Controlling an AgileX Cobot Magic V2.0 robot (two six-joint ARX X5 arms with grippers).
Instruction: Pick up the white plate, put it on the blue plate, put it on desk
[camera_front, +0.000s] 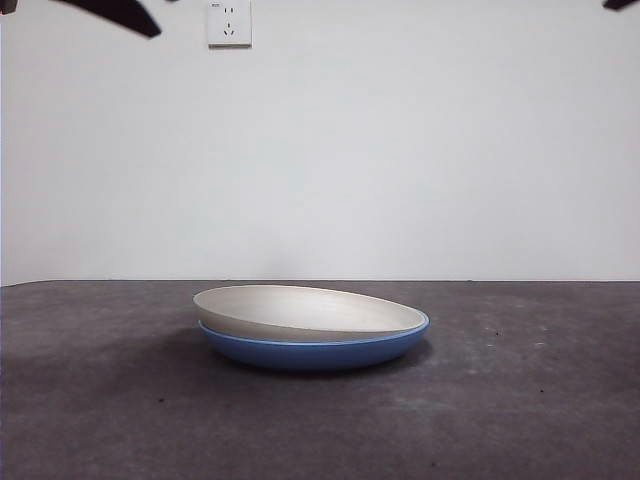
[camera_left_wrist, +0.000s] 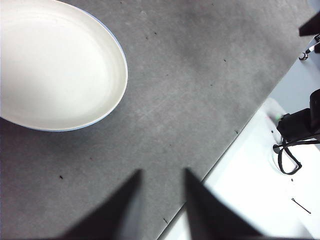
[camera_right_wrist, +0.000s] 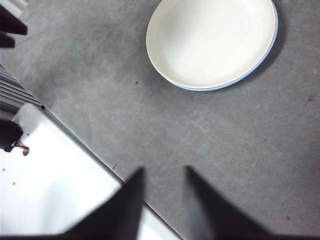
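The white plate (camera_front: 300, 308) rests inside the blue plate (camera_front: 310, 353) at the middle of the desk (camera_front: 100, 410), tilted slightly with its left side higher. My left gripper (camera_left_wrist: 162, 172) hovers open and empty above bare desk near the desk's edge, well apart from the white plate (camera_left_wrist: 55, 65). My right gripper (camera_right_wrist: 164, 170) is also open and empty, over the same desk edge, with the white plate (camera_right_wrist: 210, 40) and a thin blue rim (camera_right_wrist: 270, 42) farther off. In the front view only black arm tips show at the top corners.
A wall socket (camera_front: 229, 23) sits on the white wall behind. A white surface (camera_left_wrist: 250, 180) borders the desk by the left gripper, carrying a black device and cable (camera_left_wrist: 287, 155). A similar white surface (camera_right_wrist: 50, 190) lies by the right gripper.
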